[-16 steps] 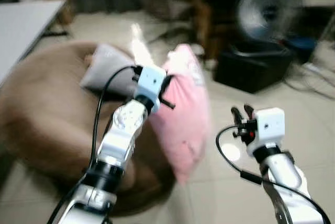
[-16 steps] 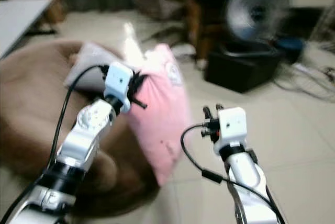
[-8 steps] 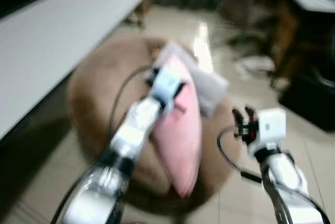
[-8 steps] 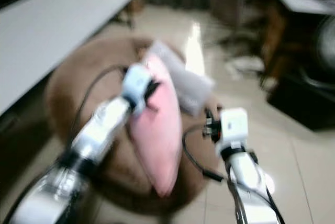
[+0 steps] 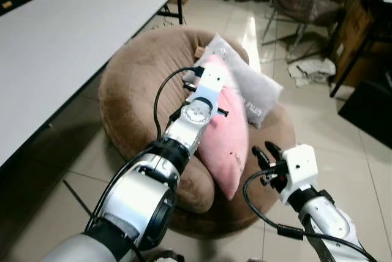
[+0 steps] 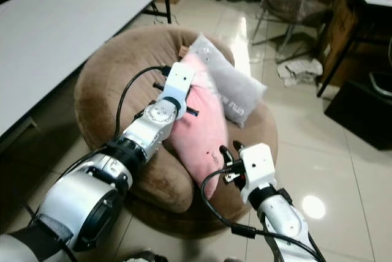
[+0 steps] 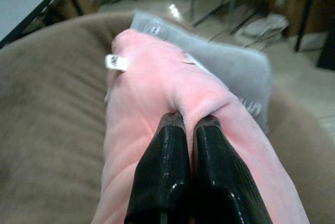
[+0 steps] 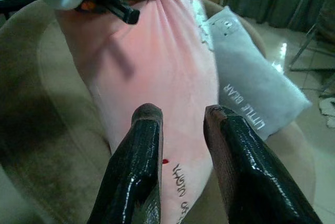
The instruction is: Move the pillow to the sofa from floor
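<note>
The left claw (image 7: 189, 130) was pinching a fold of the pink pillow (image 5: 229, 136), its two black fingers pressed together on the plush near the pillow's upper edge. From that grip the pillow hung tilted over the brown beanbag sofa (image 5: 131, 90), its lower end touching the seat and its upper end leaning against a grey cushion (image 5: 254, 90) already lying there.

The right claw (image 8: 183, 135) hovered just beside the pillow's lower half with its fingers spread, holding nothing.

A second before, the pillow had dangled in the air off the sofa's edge, above the tiled floor (image 5: 318, 127), with the views blurred (the robot was turning and stepping then). Half a second later the sofa had come underneath it. By this moment the views were sharp, and the arm had reached out over the seat. The carry looked nearly done; what seemed left was to let go and draw the arm back.

A long white bench (image 5: 55, 35) stood beside the sofa, on the robot's left.
</note>
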